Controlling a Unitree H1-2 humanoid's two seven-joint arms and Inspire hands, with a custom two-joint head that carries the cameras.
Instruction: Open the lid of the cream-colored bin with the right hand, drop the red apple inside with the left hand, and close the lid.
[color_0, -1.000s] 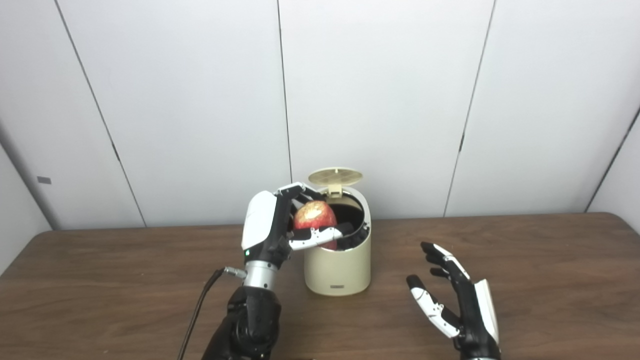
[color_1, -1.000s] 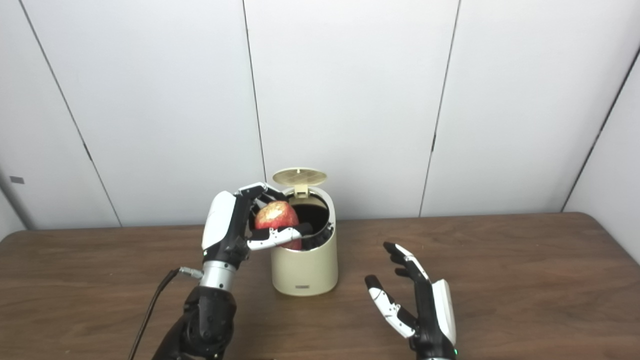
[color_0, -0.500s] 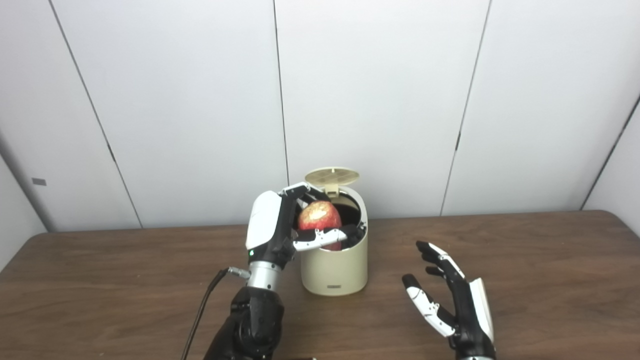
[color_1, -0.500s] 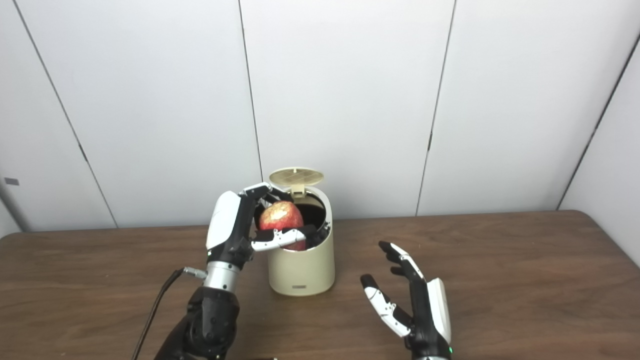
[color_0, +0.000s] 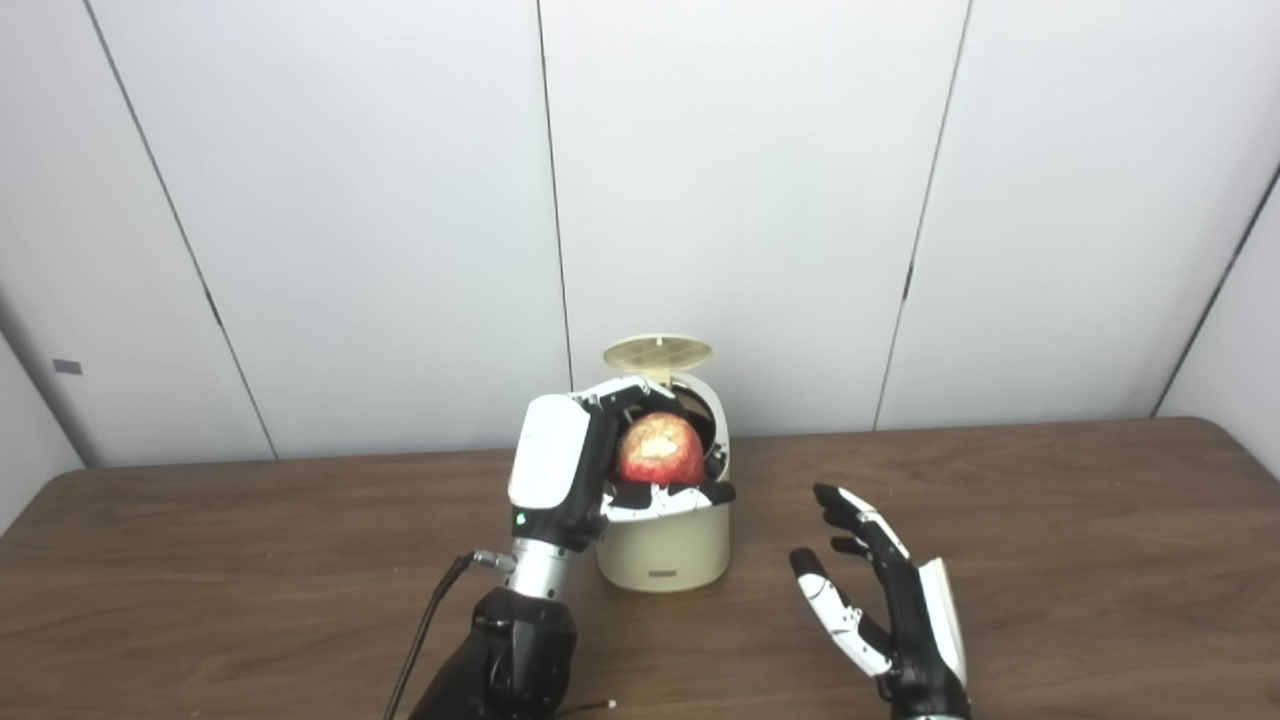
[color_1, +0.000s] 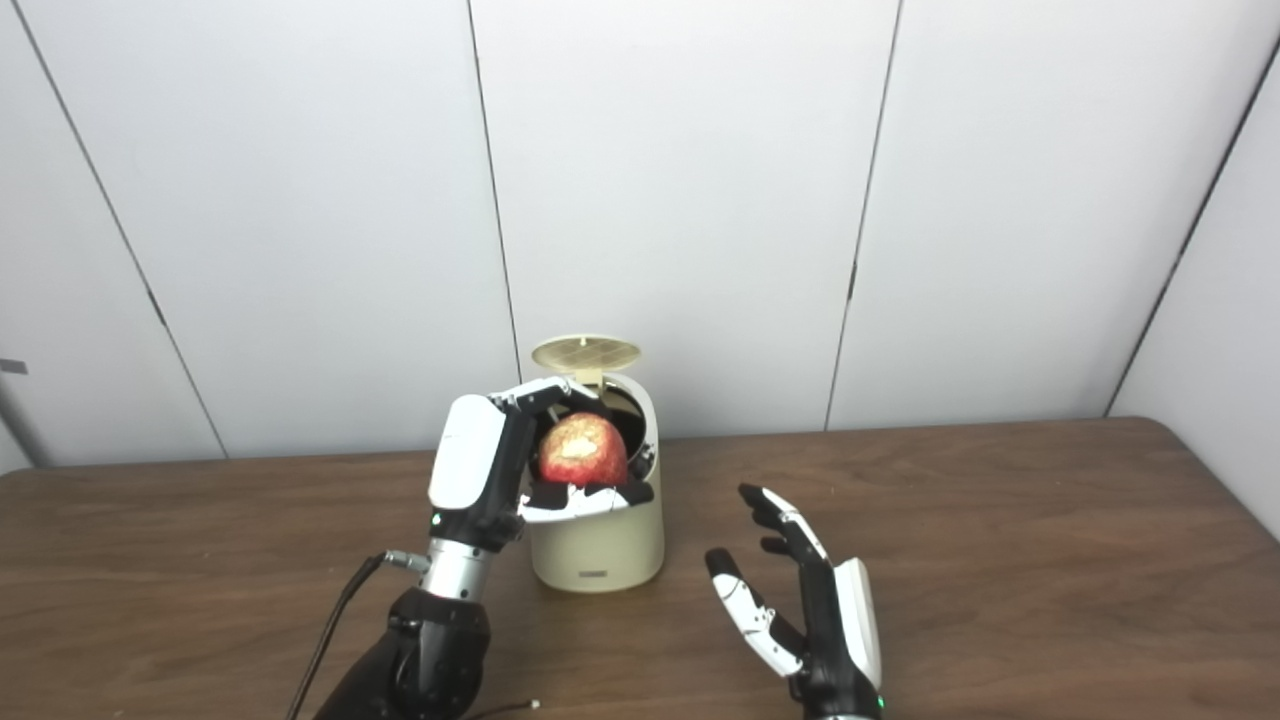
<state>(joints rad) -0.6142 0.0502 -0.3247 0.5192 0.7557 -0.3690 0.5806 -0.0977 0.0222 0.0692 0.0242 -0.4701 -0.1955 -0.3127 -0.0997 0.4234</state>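
1. Lid opening looks done: the lid of the cream-colored bin stands tipped up on its hinge at the back rim, its ribbed underside facing forward, and the dark mouth of the bin is exposed.

2. The drop is in hand but not finished. The left hand is curled around the red apple, fingers over the far side and thumb beneath the near side, holding it right over the bin's opening. The apple sits at about rim height; from these angles I cannot tell for sure whether its underside already dips below the rim or clears it.

3. The right hand holds nothing. Its fingers are spread and point upward, palm turned toward the bin, and it waits above the desk to the right of the bin and nearer the camera, well apart from the lid.

4. What is left, as I judge it: the left hand must loosen its fingers so the apple falls inside, then draw back clear of the opening.

5. After that the lid must be pushed down shut. The right hand is the nearer free one for that, though it has some way to reach.
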